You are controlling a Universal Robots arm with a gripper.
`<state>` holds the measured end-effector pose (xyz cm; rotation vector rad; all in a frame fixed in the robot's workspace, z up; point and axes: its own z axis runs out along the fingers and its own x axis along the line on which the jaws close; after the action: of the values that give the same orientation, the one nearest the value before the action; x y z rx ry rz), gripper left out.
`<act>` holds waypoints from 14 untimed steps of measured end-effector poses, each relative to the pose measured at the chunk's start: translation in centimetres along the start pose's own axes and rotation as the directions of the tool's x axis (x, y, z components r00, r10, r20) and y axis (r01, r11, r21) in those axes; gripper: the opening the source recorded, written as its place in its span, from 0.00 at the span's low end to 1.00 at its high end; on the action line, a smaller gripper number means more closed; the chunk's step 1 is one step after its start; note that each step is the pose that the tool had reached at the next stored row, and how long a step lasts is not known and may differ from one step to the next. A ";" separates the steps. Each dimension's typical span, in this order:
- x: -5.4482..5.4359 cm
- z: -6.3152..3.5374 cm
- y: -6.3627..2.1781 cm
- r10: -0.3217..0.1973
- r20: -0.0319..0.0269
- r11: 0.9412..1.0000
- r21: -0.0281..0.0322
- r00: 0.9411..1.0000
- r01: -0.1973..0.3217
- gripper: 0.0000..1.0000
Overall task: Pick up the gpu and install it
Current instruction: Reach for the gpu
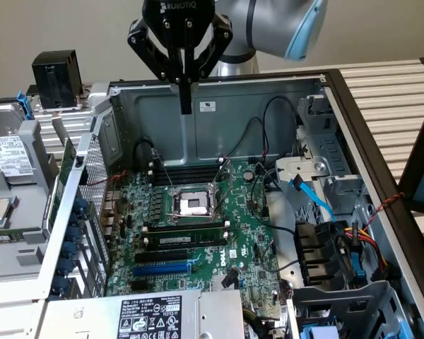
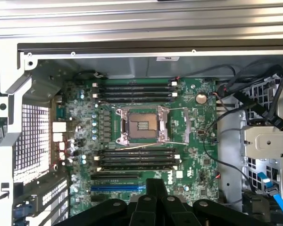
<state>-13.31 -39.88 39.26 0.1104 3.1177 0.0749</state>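
Clutter sits at the exterior view's left, outside the open computer case (image 1: 254, 106): a black cooler block (image 1: 56, 78) and a labelled drive (image 1: 10, 155). Just beside the case's left wall stands what I take for the gpu (image 1: 60, 185), a green board seen on edge, its shroud and bracket hidden. Such a card should be light, stiff and fragile, best pinched by the board's bare edges or the metal bracket, never by its components. Further right, above the case's back wall, hangs the gripper (image 1: 187, 102), fingers pressed together and empty, well apart from the card. Below it the motherboard (image 1: 198, 233) lies on the case floor, its blue slot (image 1: 162, 269) vacant.
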 end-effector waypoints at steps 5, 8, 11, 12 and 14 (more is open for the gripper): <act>2.2 -0.04 -0.15 0.000 0.000 1.000 0.000 1.000 0.000 0.11; 3.6 -0.08 -0.25 0.000 0.000 1.000 0.000 1.000 0.000 0.11; 4.9 -0.11 -0.35 0.000 0.000 1.000 0.000 1.000 0.000 0.11; 5.4 -0.12 -0.38 0.000 0.000 1.000 0.000 1.000 0.000 0.11; 6.3 -0.14 -0.44 0.000 0.000 1.000 0.000 1.000 0.000 0.11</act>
<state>-19.62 -39.88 39.26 0.1103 3.1172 0.0751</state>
